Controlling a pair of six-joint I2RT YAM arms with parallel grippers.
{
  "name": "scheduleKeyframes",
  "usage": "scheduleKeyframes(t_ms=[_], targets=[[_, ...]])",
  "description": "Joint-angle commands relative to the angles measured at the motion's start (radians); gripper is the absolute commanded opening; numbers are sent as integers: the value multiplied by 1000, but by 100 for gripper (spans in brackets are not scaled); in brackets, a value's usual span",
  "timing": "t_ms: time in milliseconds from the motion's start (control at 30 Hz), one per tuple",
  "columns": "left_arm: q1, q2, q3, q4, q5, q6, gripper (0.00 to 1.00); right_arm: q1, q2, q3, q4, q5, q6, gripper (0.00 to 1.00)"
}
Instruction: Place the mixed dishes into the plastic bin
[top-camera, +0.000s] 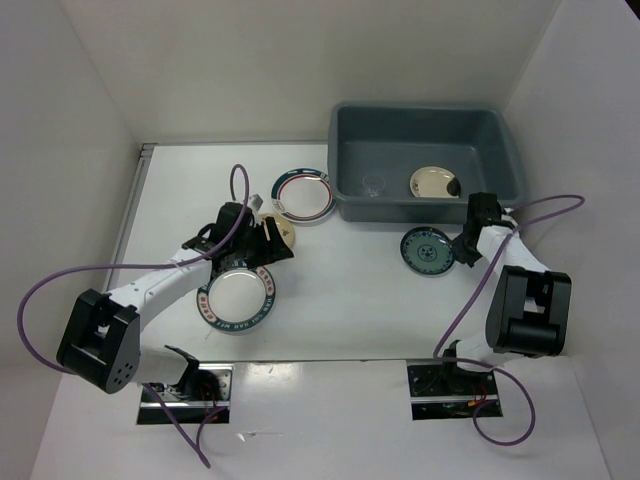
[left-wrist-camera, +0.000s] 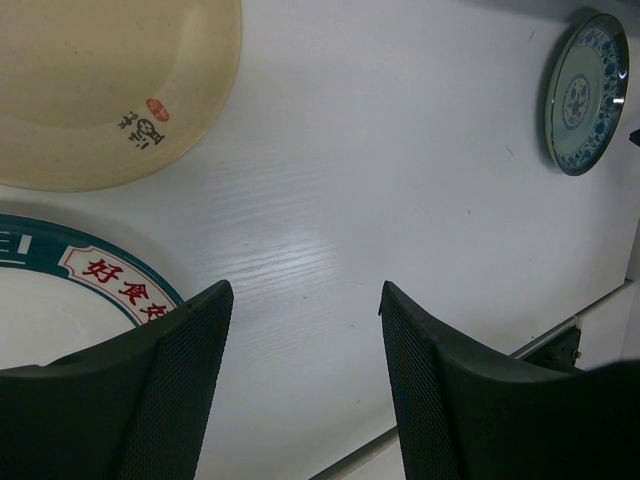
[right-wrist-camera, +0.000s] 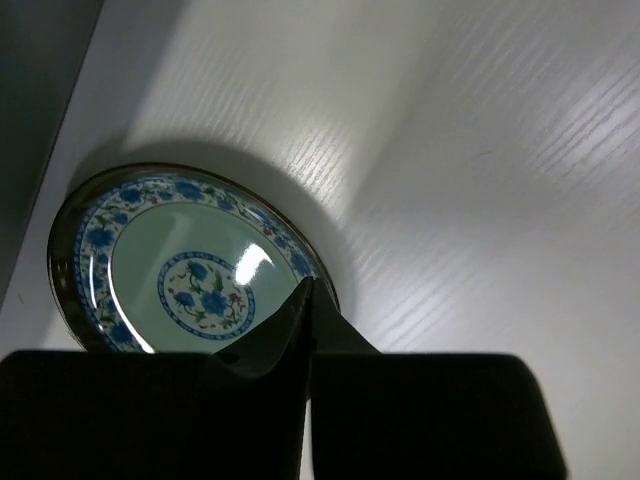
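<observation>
The right tool (right-wrist-camera: 308, 295), closed with no gap at the rim of the small teal plate (right-wrist-camera: 150, 255), should pinch that thin edge, since it looks stiff, glossy and breakable

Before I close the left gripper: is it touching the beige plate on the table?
Apart. In the left wrist view the left gripper is open, and bare table lies between its fingertips and the beige plate.
</observation>
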Motion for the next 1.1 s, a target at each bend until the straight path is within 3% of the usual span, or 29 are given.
scheduleKeyframes(t_ms=[0, 233, 433, 1067], targets=[[-1, 6, 22, 17, 12, 27, 69, -15, -53, -59, 123, 34, 169, 1], [-1, 6, 42, -6, 3, 45, 69, -15, -104, -135, 254, 112, 327, 1], [-1, 6, 42, -16, -6, 64, 69, -15, -83, -122, 312, 191, 355, 1], [-1, 15, 42, -25, -24, 82, 70, -15, 137, -27, 433, 144, 447, 1]])
